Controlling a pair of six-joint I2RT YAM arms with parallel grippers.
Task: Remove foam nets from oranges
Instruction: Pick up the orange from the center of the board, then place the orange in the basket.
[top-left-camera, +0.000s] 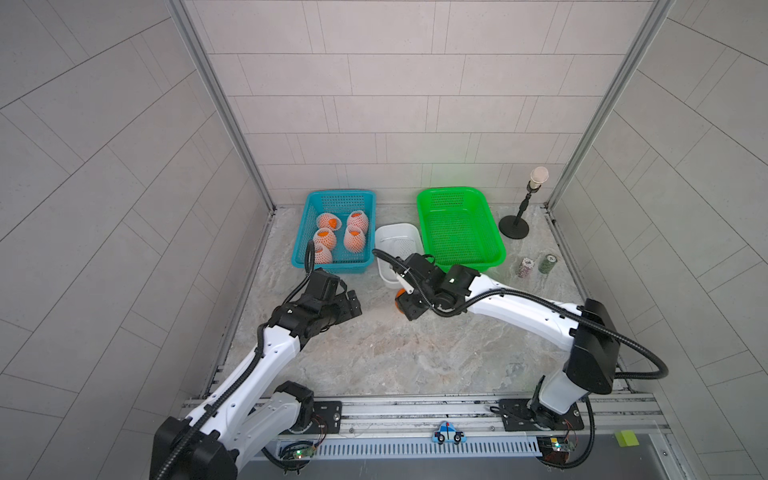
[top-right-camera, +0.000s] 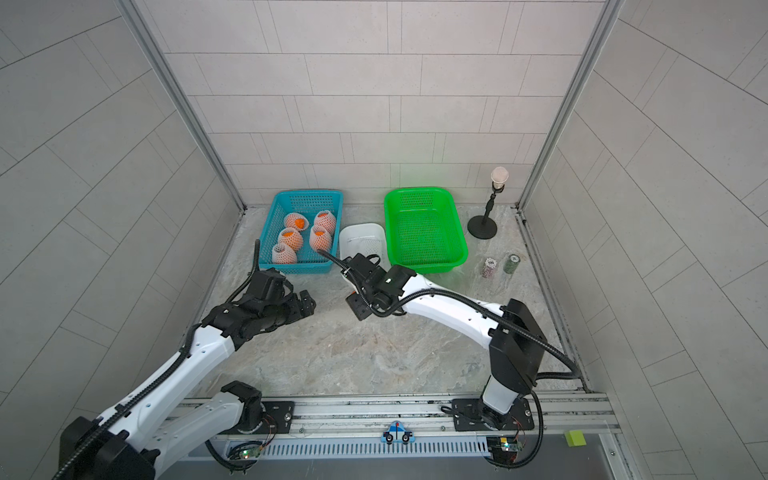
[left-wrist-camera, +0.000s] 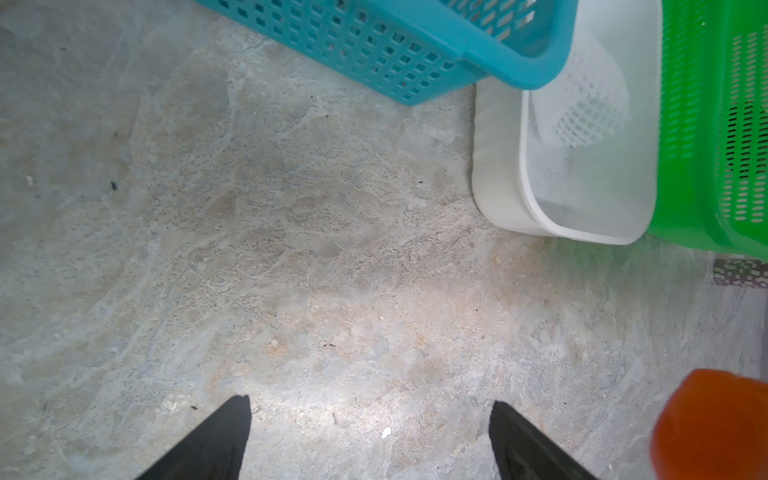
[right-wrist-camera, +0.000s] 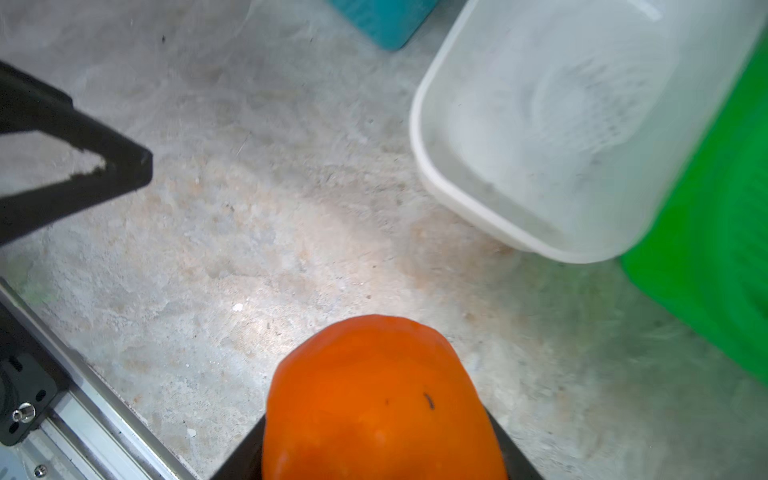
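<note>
A bare orange (top-left-camera: 399, 296), just below centre in a top view, is clasped by the right gripper (top-left-camera: 403, 302); the left gripper (left-wrist-camera: 370, 415) is spread wide, empty. It could be dropped if gripped shallowly.

Glossy smooth orange (right-wrist-camera: 382, 399), matt white plastic tub (right-wrist-camera: 440, 187), perforated green plastic basket (top-left-camera: 471, 262), rough stone-look tabletop (top-left-camera: 415, 357).

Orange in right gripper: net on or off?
Off. The orange held in the right gripper shows bare skin, no mesh; one foam net lies in the white tub.
</note>
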